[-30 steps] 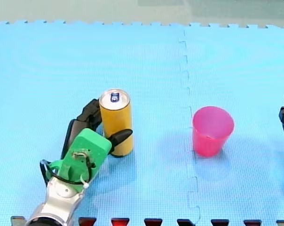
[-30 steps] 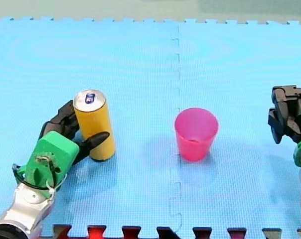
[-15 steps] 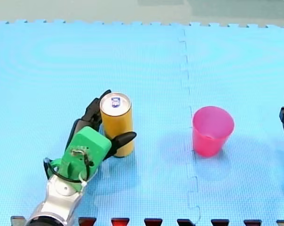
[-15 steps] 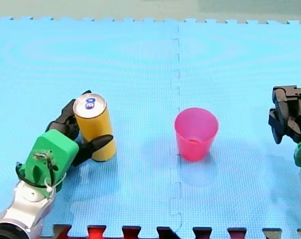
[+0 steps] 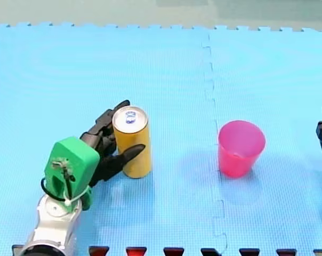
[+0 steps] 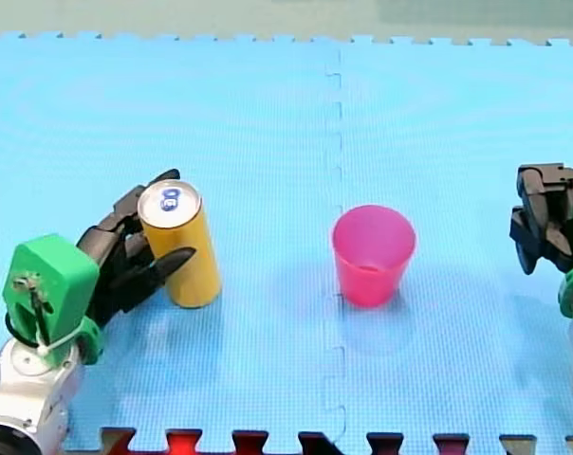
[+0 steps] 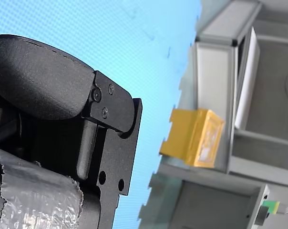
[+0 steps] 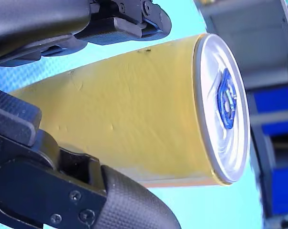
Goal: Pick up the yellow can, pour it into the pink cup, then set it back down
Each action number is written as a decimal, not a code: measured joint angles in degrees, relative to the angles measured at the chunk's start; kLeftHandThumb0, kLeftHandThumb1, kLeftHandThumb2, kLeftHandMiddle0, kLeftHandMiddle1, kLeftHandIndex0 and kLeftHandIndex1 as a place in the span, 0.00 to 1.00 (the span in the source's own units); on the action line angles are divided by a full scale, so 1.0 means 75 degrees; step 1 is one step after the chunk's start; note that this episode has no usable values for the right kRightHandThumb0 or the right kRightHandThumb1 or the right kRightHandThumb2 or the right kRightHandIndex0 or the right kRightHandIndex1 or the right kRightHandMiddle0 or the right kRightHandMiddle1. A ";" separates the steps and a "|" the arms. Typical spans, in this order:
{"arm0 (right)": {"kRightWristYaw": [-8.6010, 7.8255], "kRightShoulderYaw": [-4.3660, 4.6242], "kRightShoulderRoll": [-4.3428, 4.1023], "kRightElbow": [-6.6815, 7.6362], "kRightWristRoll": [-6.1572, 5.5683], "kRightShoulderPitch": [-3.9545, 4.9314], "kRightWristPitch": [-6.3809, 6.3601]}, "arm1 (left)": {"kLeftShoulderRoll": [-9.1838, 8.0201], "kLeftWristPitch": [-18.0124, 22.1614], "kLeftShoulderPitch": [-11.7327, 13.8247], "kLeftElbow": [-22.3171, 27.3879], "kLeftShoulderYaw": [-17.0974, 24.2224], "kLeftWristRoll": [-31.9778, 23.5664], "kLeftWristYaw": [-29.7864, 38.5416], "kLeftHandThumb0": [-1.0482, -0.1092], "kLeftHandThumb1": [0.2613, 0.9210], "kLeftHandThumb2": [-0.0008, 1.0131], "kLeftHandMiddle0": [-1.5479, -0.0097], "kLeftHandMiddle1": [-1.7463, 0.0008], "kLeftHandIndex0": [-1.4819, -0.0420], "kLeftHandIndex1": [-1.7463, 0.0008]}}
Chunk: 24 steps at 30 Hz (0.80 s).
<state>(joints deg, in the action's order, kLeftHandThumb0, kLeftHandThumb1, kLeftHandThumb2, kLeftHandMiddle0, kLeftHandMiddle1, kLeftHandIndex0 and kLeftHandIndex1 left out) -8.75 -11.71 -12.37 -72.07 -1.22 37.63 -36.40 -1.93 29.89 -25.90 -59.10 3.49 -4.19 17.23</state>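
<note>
The yellow can (image 5: 132, 144) stands upright on the blue mat (image 5: 166, 80), left of centre, its silver top (image 6: 169, 202) facing up. My left hand (image 5: 114, 140) is open around the can, with its fingers (image 5: 109, 118) behind and its thumb (image 5: 127, 155) at the front. The second wrist view shows that hand close up, with the can (image 8: 129, 119) lying between the black fingers (image 8: 63, 19). To the right of centre stands the pink cup (image 5: 240, 148), upright and well apart from the can. My right hand (image 6: 543, 220) is at the mat's right edge and holds nothing.
A toothed seam (image 5: 211, 106) runs front to back through the foam mat, just left of the cup. Red blocks (image 6: 249, 444) line the near edge. In the first wrist view a yellow box (image 7: 194, 137) sits on grey framing beyond the mat's edge.
The can has come down a little and now stands on the mat. My left wrist has swung out to the left and its fingers have stretched out from the can. The right hand has not moved.
</note>
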 measured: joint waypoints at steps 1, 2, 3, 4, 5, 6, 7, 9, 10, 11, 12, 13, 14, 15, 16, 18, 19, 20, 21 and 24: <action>-0.0001 -0.0001 0.0001 0.0000 0.0001 0.0000 0.0005 | -0.0042 -0.0038 0.0044 0.0090 0.0060 -0.0136 0.0233 0.00 0.95 0.02 0.87 1.00 0.88 1.00; -0.0005 -0.0001 0.0001 0.0000 0.0001 0.0003 0.0010 | -0.0128 -0.0063 0.0140 0.0244 0.0145 -0.0314 0.0528 0.00 0.95 0.02 0.87 1.00 0.88 1.00; -0.0008 -0.0003 0.0000 0.0000 -0.0001 0.0007 0.0018 | -0.0203 -0.0064 0.0236 0.0384 0.0206 -0.0431 0.0739 0.00 0.96 0.02 0.87 1.00 0.88 1.00; -0.0009 -0.0008 -0.0006 0.0000 -0.0007 0.0010 0.0024 | -0.0308 -0.0045 0.0365 0.0554 0.0277 -0.0526 0.0917 0.00 0.97 0.02 0.87 1.00 0.88 1.00; -0.0009 -0.0012 -0.0010 0.0000 -0.0011 0.0014 0.0027 | -0.0371 -0.0012 0.0447 0.0642 0.0305 -0.0542 0.0980 0.00 0.97 0.02 0.87 1.00 0.88 1.00; -0.0012 -0.0012 -0.0009 0.0001 -0.0012 0.0020 0.0027 | -0.0431 0.0073 0.0534 0.0732 0.0327 -0.0546 0.1024 0.00 0.97 0.02 0.87 1.00 0.88 1.00; -0.0013 -0.0012 -0.0008 0.0001 -0.0011 0.0024 0.0028 | -0.0462 0.0129 0.0588 0.0782 0.0336 -0.0543 0.1054 0.00 0.97 0.02 0.87 1.00 0.88 1.00; -0.0012 -0.0009 -0.0003 0.0001 -0.0010 0.0033 0.0030 | -0.0505 0.0261 0.0725 0.0885 0.0352 -0.0542 0.1141 0.00 0.96 0.02 0.87 1.00 0.88 1.00; -0.0009 -0.0009 -0.0003 0.0001 -0.0007 0.0033 0.0032 | -0.0517 0.0318 0.0787 0.0933 0.0357 -0.0543 0.1181 0.00 0.96 0.01 0.87 1.00 0.88 1.00; -0.0007 -0.0008 -0.0003 0.0001 -0.0003 0.0033 0.0034 | -0.0528 0.0360 0.0847 0.0966 0.0362 -0.0543 0.1221 0.00 0.95 0.01 0.87 1.00 0.87 1.00; -0.0005 -0.0008 -0.0003 0.0001 -0.0002 0.0033 0.0036 | -0.0540 0.0384 0.0897 0.0985 0.0368 -0.0543 0.1256 0.00 0.95 0.01 0.87 1.00 0.87 1.00; -0.0003 -0.0007 -0.0004 0.0001 0.0000 0.0033 0.0038 | -0.0554 0.0415 0.0948 0.1000 0.0376 -0.0543 0.1287 0.00 0.94 0.01 0.86 1.00 0.87 1.00; 0.0000 -0.0006 -0.0004 0.0001 0.0000 0.0033 0.0040 | -0.0563 0.0433 0.0977 0.1006 0.0383 -0.0545 0.1305 0.00 0.93 0.00 0.86 1.00 0.87 1.00; 0.0006 -0.0004 -0.0004 0.0000 0.0006 0.0033 0.0043 | -0.0578 0.0449 0.1012 0.1014 0.0393 -0.0548 0.1329 0.00 0.93 0.00 0.86 1.00 0.87 0.99; 0.0012 -0.0002 -0.0004 0.0000 0.0011 0.0033 0.0048 | -0.0585 0.0457 0.1034 0.1023 0.0400 -0.0552 0.1339 0.00 0.92 0.00 0.86 0.99 0.87 0.99; 0.0031 0.0006 -0.0003 -0.0002 0.0030 0.0038 0.0063 | -0.0600 0.0459 0.1078 0.1051 0.0417 -0.0556 0.1343 0.00 0.91 0.00 0.86 0.99 0.87 0.99; 0.0043 0.0009 -0.0003 -0.0005 0.0040 0.0044 0.0076 | -0.0605 0.0459 0.1097 0.1070 0.0424 -0.0556 0.1341 0.00 0.90 0.00 0.86 0.99 0.87 0.99; 0.0051 0.0011 -0.0003 -0.0008 0.0044 0.0049 0.0084 | -0.0606 0.0459 0.1107 0.1079 0.0427 -0.0556 0.1337 0.00 0.90 0.00 0.86 0.99 0.86 0.99; 0.0057 0.0012 -0.0003 -0.0011 0.0049 0.0054 0.0090 | -0.0607 0.0459 0.1114 0.1087 0.0431 -0.0556 0.1330 0.00 0.90 0.00 0.86 0.99 0.86 0.99; 0.0071 0.0021 -0.0001 -0.0019 0.0064 0.0065 0.0102 | -0.0611 0.0460 0.1125 0.1089 0.0445 -0.0553 0.1280 0.00 0.88 0.00 0.85 0.99 0.87 1.00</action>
<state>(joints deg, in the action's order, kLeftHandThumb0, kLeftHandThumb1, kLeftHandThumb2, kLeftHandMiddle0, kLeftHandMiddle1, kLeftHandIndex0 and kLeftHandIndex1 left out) -8.22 -11.56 -12.38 -72.21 -0.74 38.11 -35.64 -6.51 33.34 -17.46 -50.93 6.83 -8.34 26.82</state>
